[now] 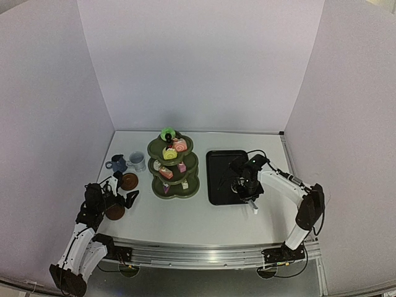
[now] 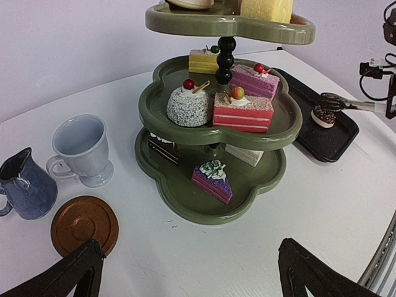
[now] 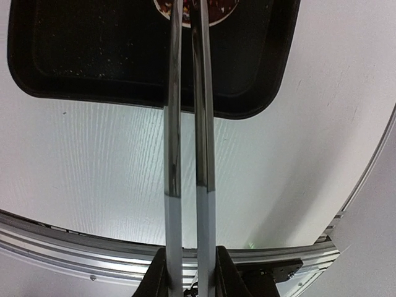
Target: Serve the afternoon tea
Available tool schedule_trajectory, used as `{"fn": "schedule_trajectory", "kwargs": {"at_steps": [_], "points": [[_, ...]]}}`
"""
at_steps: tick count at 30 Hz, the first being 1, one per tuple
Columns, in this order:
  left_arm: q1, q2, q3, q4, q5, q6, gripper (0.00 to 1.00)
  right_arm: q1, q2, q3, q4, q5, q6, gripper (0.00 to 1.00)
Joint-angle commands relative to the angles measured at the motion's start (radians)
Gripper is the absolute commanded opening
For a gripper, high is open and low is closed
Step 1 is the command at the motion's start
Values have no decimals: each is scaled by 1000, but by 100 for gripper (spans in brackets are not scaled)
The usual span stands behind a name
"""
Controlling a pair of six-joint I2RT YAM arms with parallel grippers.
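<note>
Right wrist view: the right gripper (image 3: 190, 272) is clamped on the metal tongs (image 3: 189, 154), whose arms are nearly pressed together. Out at their tips there's a chocolate doughnut (image 3: 218, 7) in the black tray (image 3: 93, 62). Meanwhile the left gripper (image 2: 192, 272) is spread wide and holds nothing. A brown saucer (image 2: 84, 224) sits just ahead to its left, the white cup (image 2: 80, 148) and dark-blue jug (image 2: 25, 185) are beyond that, and the green three-tier stand (image 2: 185, 199) with cakes is straight ahead.

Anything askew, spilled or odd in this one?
Nothing has toppled: the stand, white cup and blue jug are upright. The only oddity is pale specks, like crumbs, scattered on the tray floor by the doughnut at the tips of the tongs. Both the cup and the jug stand beside the saucer, not on it.
</note>
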Motion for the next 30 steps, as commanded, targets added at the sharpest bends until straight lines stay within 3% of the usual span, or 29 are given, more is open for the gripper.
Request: {"fn": "schedule_trajectory", "kwargs": {"at_steps": [1,5,13,30], "points": [[4,-3,2,20,4,12,99,-1,-52,127,-66,26,33,11],[4,-5,3,20,6,11,99,-33,-81,170,-74,37,54,17],[3,-3,4,18,6,12,99,-70,-97,98,-112,43,48,30],[4,0,5,16,9,12,99,-116,-92,16,-104,-40,-22,34]]}}
